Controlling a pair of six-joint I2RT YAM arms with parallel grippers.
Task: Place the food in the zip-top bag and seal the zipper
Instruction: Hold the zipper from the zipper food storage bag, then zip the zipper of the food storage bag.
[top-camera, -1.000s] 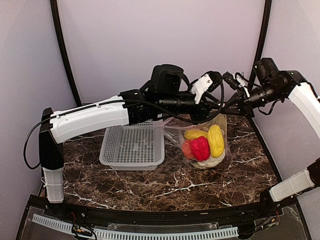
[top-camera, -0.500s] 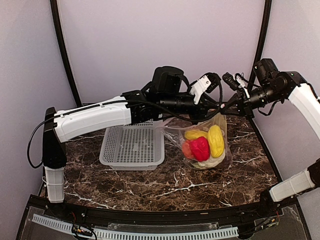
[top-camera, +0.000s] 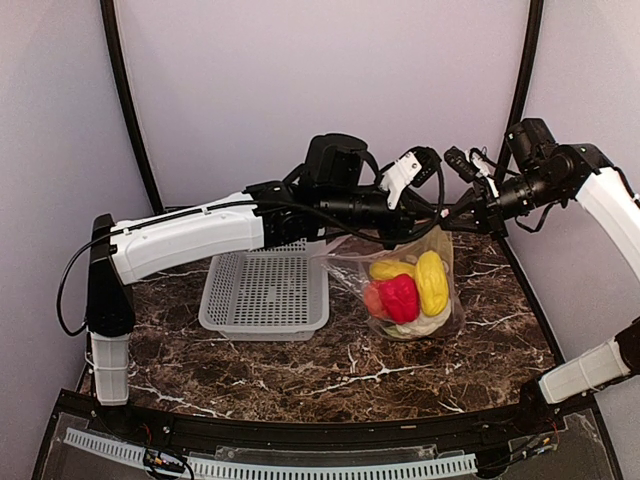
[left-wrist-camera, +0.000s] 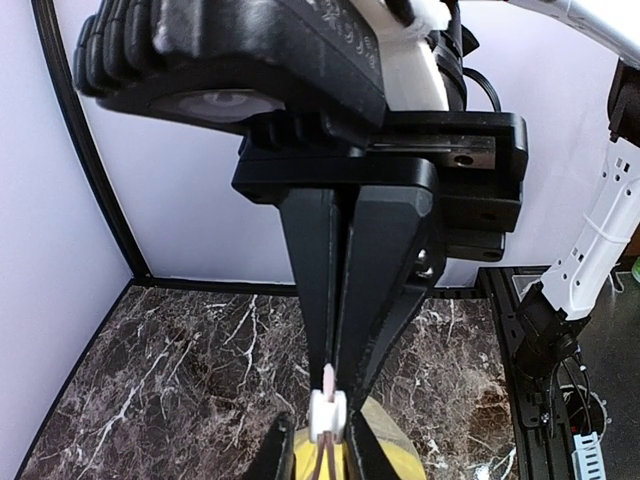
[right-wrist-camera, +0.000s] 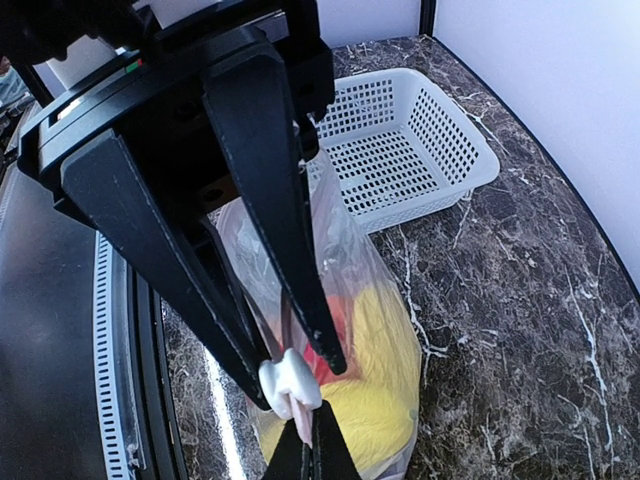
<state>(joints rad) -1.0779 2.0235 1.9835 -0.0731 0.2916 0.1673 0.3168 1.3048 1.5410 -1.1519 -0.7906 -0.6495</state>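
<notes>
The zip-top bag (top-camera: 410, 290) hangs just above the table and holds the food: two yellow pieces (top-camera: 431, 280), a red piece (top-camera: 400, 295), an orange piece and a whitish piece (top-camera: 425, 323). No purple grape bunch shows. My right gripper is shut on the pink zipper strip (left-wrist-camera: 328, 380) at the bag's top edge. My left gripper meets it there. In the right wrist view my left gripper has one finger on each side of the white zipper slider (right-wrist-camera: 290, 385), close against it. The right gripper's fingers (right-wrist-camera: 305, 455) pinch the strip just beyond it.
A white mesh basket (top-camera: 265, 290) stands on the dark marble table (top-camera: 300, 370) left of the bag, under my left arm; it also shows in the right wrist view (right-wrist-camera: 410, 140). Walls close the back and both sides.
My left arm has shifted very slightly to the right. The bag, the food and both grips look the same.
</notes>
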